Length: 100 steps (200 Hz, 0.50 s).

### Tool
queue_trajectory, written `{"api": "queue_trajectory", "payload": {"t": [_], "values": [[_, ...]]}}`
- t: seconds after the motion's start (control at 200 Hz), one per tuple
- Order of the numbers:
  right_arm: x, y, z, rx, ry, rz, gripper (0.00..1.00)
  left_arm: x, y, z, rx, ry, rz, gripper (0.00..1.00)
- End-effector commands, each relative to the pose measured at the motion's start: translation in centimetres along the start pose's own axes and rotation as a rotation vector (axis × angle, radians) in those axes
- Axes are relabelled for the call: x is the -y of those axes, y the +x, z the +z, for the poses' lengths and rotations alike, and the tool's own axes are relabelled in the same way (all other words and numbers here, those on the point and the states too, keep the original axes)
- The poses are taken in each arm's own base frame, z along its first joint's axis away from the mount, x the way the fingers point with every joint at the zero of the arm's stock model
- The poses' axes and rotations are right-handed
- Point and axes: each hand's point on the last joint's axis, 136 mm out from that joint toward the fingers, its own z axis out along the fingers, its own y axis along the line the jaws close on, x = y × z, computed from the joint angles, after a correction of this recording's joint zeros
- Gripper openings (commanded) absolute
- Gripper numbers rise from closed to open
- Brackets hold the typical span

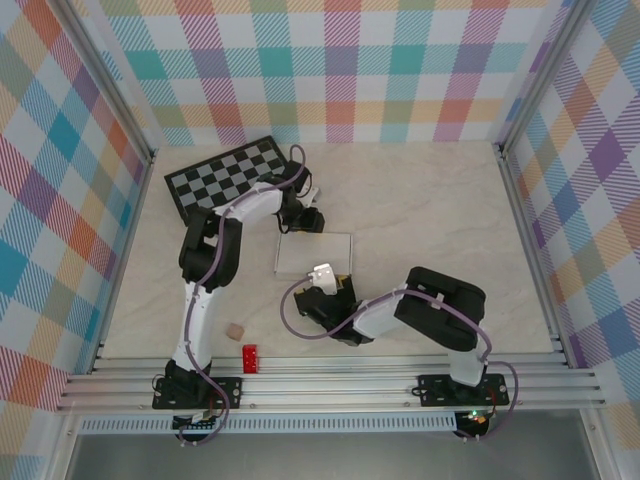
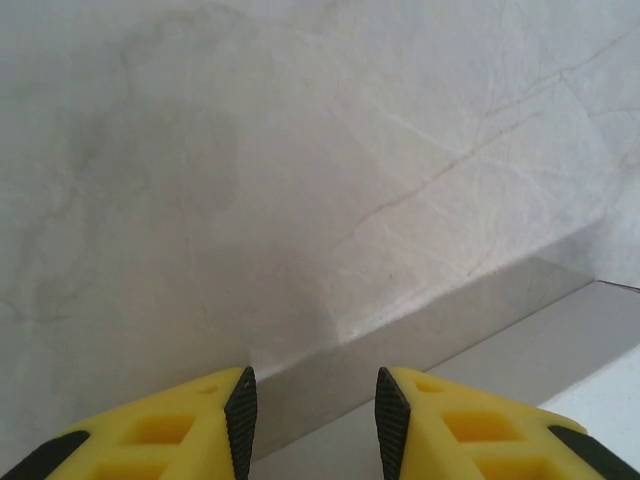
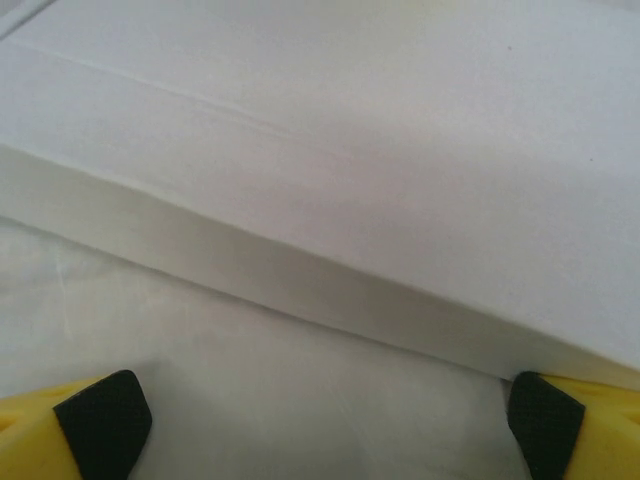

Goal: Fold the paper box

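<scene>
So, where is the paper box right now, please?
In the top view the paper box lies mid-table, left gripper at its far edge, right gripper at its near edge.

The paper box point(image 1: 314, 253) is smooth, matt white card. The table point(image 1: 430, 210) has a pale, marble-look top with a faint sheen. The left gripper point(image 2: 312, 400) has yellow moulded plastic fingers point(image 2: 160, 435) with dull black pads point(image 2: 241, 415). The rails point(image 1: 330, 380) are brushed metal.
</scene>
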Motion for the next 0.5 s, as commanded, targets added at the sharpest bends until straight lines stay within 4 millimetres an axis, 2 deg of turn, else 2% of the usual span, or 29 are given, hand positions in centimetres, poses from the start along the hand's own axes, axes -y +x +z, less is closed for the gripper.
{"api": "queue_trajectory", "payload": {"t": [0.0, 0.085, 0.15, 0.24, 0.495], "values": [[-0.8, -4.2, 4.0, 0.086, 0.003, 0.046, 1.0, 6.2, 14.2, 1.9, -0.514, 0.181, -0.1, 0.4], [2.1, -4.2, 4.3, 0.044, 0.087, 0.155, 1.0, 6.2, 14.5, 1.8, -0.52, 0.186, -0.101, 0.39], [3.3, -4.3, 4.5, 0.029, 0.118, 0.192, 1.0, 6.0, 14.7, 1.9, -0.526, 0.18, -0.103, 0.39], [3.5, -4.5, 4.7, 0.025, 0.133, 0.161, 1.0, 5.9, 14.8, 2.2, -0.534, 0.174, -0.108, 0.4], [4.3, -3.0, 4.8, -0.034, 0.188, 0.19, 1.0, 5.9, 14.0, 2.2, -0.528, 0.164, -0.105, 0.39]]}}
